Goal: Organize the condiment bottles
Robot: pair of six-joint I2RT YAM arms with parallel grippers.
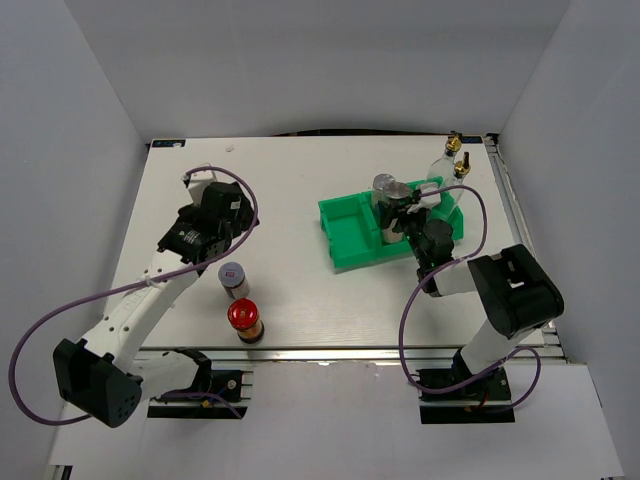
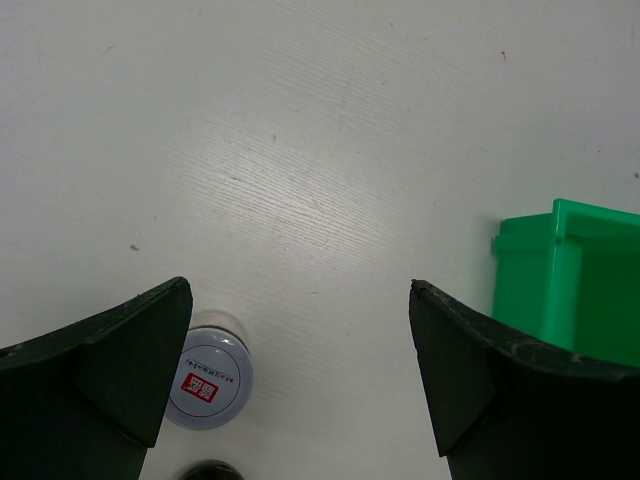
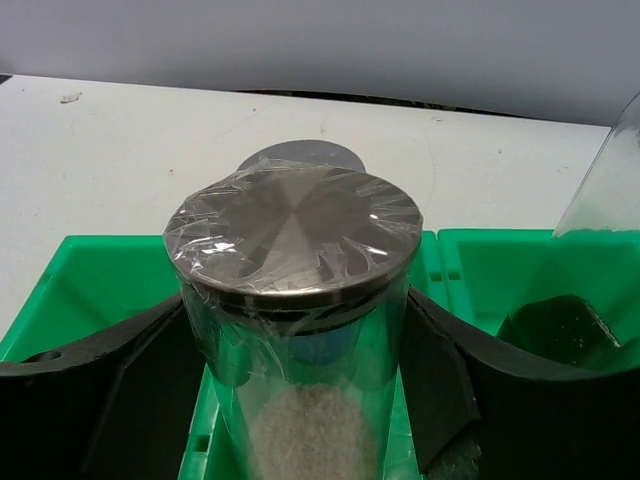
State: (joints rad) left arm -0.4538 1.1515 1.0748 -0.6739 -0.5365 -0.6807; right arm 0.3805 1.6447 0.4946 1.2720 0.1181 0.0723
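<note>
Right end effector [image 3: 300, 330]: fingers [image 3: 130, 370] pressed against both sides of a silver-lidded shaker [image 3: 295, 240], pinching it upright; film wrap over lid, pale granules inside. Shaker sits within the green tray [image 3: 100, 280], apparently the middle compartment; cannot tell whether its base touches the tray floor. Second shaker [image 3: 300, 155] just behind it at 12 o'clock, mostly hidden. Clear glass at 3 o'clock in the wrist view, one of two tall glass bottles [image 1: 456, 155] with gold tops standing in the tray's right compartment. Left end effector [image 2: 300, 300]: fingers [image 2: 130, 370] spread wide, nothing between them, bare counter below. Small jar [image 2: 208, 380] with red-marked lid just beside the left finger, at its 5 o'clock. From above, the jar [image 1: 233, 275] stands at 7 o'clock from counter centre; red-capped bottle [image 1: 245, 320] close at its 5 o'clock, near the front edge. Both well apart from the tray [image 1: 350, 240].
</note>
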